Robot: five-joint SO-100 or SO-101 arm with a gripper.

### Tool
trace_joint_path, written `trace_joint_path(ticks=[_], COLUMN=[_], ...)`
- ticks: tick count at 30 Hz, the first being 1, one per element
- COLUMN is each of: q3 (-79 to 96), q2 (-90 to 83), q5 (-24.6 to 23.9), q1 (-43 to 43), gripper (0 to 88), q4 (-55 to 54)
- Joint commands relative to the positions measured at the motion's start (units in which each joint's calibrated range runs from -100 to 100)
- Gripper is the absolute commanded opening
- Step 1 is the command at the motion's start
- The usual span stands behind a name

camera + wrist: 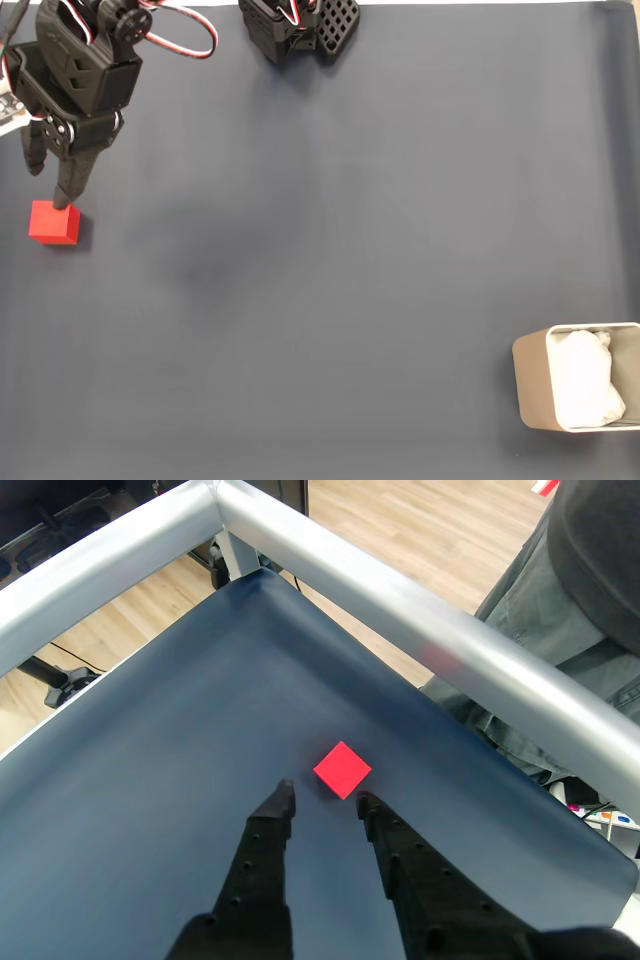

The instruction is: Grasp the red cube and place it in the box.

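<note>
- Dark blue-grey matte surface [330,250], fills the fixed view; in the wrist view it is bordered by a silver metal rail [420,630], with pale wood floor beyond.
- Small bright red cube with plain matte faces [53,222]: far left of the fixed view, middle height, resting flat on the surface. In the wrist view [342,769] it sits centre frame, turned corner-on to the fingers.
- Beige rectangular box with rounded corners and white wrinkled lining [530,385]: lower right corner of the fixed view, well apart from the cube.
- Black two-finger hand [50,185]: upper left of the fixed view, one fingertip at the cube's top edge. In the wrist view [323,805] the fingers are parted to roughly the cube's width, holding nothing, tips just short of the cube.
- Step in hand, as judged: approach before the grasp.
- Handling note: advance so the cube enters between the fingers; rotate the wrist to meet flat faces rather than corners; widen slightly if clearance looks tight; descend fully before closing.
</note>
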Motion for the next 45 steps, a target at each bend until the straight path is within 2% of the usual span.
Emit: trace_joint_path(ticks=[1,11,26,45], q3=[0.82,10.31,19.35,20.81], q2=[-0.69,-0.43,1.04,9.10], q5=[0.49,1.71,2.78,2.49], q1=[1.12,3.39,3.61,3.61], gripper=[17.9,24.5,28.7,33.2], q4=[-3.15,-13.15,-22.33,-30.53])
